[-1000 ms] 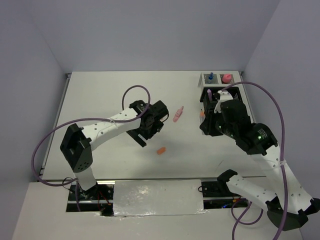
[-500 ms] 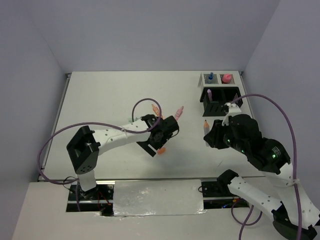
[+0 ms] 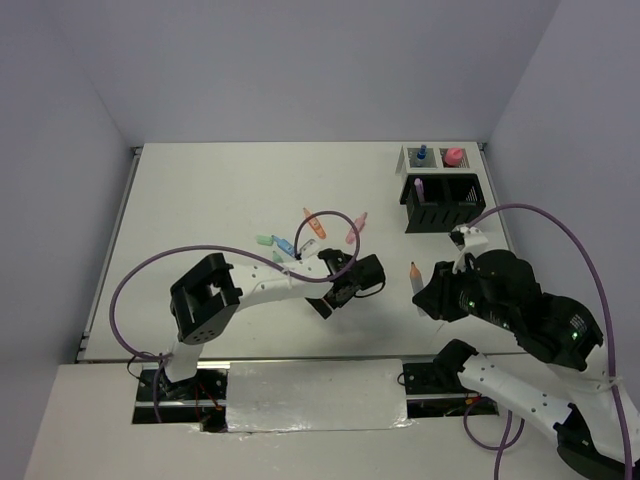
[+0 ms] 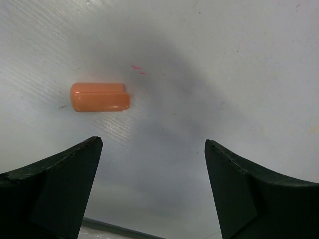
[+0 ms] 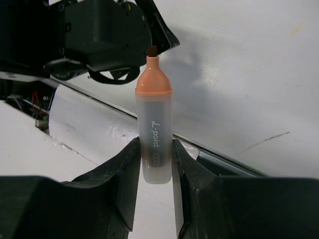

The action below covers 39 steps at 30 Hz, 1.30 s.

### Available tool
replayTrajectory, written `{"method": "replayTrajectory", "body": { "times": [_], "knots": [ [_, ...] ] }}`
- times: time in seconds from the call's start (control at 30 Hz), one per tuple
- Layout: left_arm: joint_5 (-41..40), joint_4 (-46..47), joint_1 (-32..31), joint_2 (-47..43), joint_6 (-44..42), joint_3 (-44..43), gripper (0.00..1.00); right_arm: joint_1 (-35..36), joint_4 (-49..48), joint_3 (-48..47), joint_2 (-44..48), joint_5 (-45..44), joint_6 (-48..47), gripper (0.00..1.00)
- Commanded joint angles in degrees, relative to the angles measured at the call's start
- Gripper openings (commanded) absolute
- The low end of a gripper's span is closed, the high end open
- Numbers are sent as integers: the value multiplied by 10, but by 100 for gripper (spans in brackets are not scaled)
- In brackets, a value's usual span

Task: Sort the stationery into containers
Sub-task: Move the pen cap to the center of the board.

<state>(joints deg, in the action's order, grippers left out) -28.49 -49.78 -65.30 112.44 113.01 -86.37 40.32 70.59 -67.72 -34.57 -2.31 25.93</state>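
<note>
My right claw point(image 5: 154, 149) is clamped on an uncapped orange marker point(image 5: 154, 109), well short of the organiser point(image 3: 443, 218). My left claw point(image 4: 152, 144) gapes over an orange cap point(image 4: 99, 96). A few items sit in the organiser and tray point(image 3: 437, 160); several loose markers point(image 3: 312, 222) remain, so I judge the sorting about half done.

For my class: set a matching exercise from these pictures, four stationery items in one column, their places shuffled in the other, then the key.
1. orange cap
2. orange highlighter
3. purple marker
4. blue-capped bottle

A. in the white mesh tray
B. clamped in the right gripper
C. in the black organiser
D. flat on the table, ahead of the open left gripper

Pairs: 1-D, 2-B, 3-C, 4-A
</note>
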Motion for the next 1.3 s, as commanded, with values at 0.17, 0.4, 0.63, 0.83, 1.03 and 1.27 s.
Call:
{"method": "replayTrajectory", "body": {
  "times": [0.17,0.4,0.63,0.83,1.03,1.27],
  "knots": [
    [22,-71,4,-24,365,16,95,14,3,-10,-5,9,-2,18],
    [-11,-44,23,-32,250,12,92,14,-5,-8,-14,9,2,18],
    [-14,-11,45,-50,154,51,85,14,-20,-8,-23,7,21,17],
    [8,-14,54,-43,66,32,86,14,-28,-3,-29,-1,31,18],
    [12,-32,58,-30,-9,-1,88,13,-48,13,-28,-5,50,18],
    [35,-66,68,-28,-80,-7,88,13,-55,19,-30,-19,63,18]
  ]
}}
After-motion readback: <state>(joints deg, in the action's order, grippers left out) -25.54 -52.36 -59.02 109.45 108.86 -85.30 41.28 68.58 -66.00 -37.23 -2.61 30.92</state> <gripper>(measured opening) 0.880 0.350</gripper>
